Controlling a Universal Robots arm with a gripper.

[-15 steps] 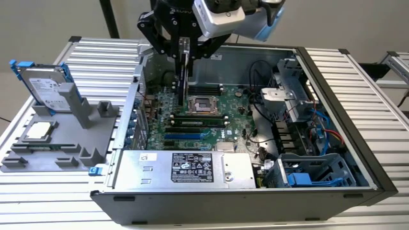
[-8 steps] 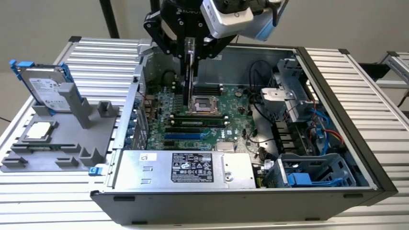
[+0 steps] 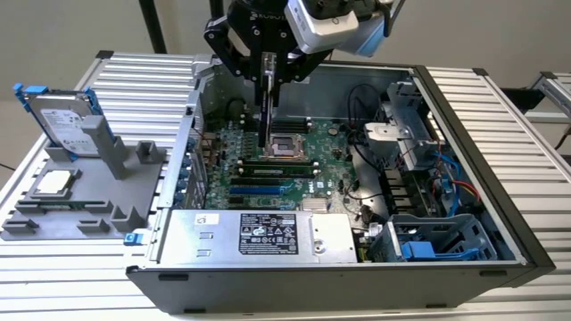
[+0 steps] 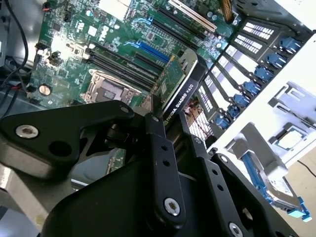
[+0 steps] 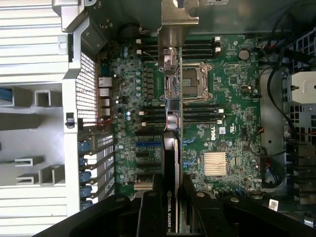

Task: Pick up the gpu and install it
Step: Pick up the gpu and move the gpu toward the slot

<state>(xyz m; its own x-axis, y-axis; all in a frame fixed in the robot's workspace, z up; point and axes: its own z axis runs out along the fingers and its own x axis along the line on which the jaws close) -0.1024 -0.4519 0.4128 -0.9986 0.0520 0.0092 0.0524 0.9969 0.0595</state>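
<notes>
End effector (image 3: 267, 70) pinches gpu (image 3: 266, 117) edge-on — hanging over motherboard (image 3: 335, 164); case walls (image 3: 357, 83) well apart.

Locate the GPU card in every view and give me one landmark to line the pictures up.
Exterior view: the green graphics card with black shroud hangs upright and edge-on under the black pincer, over the motherboard.
Second wrist view: mid-picture, slanted, green face and black shroud edge showing.
First wrist view: edge-on, a thin strip through mid-picture, silver bracket at one end.
Shared landmark: the empty square silver-framed processor socket, beside the card.
</notes>
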